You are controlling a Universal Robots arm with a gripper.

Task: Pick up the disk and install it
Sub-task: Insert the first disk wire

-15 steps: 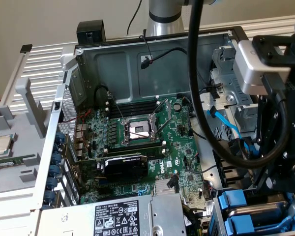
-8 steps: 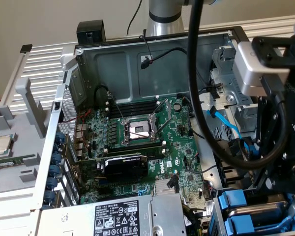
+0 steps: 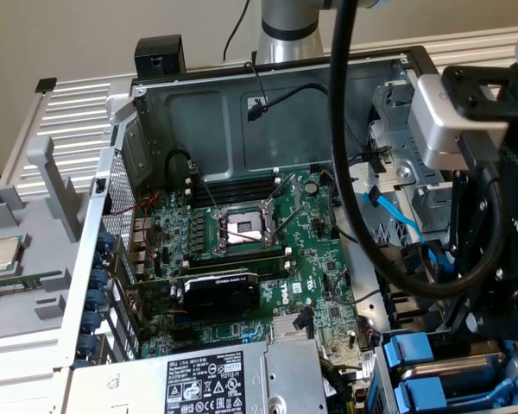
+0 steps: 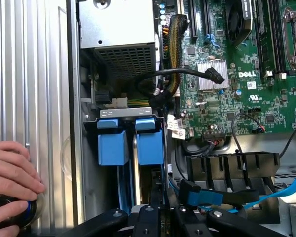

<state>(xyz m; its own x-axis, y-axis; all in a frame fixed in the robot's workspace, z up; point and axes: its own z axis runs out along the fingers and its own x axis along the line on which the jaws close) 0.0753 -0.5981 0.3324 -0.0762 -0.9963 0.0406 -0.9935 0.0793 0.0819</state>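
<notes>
Over the drive bay's rim (image 4: pixel 126 112), gripper (image 4: pixel 163 223); disk (image 4: pixel 150 146) close beside

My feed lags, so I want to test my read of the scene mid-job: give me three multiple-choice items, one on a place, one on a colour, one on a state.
1. Where does the loose CPU chip lie? A on the floor; B on the grey tray at the exterior view's left; C in a drawer.
2. What colour are the two drive carrier handles? A red; B blue; C yellow.
3. The CPU socket is: A under a heatsink; B taped over; C uncovered.
Answers: B, the chip rests on that tray; B, both handles show blue; C, no cooler sits over the socket.
</notes>
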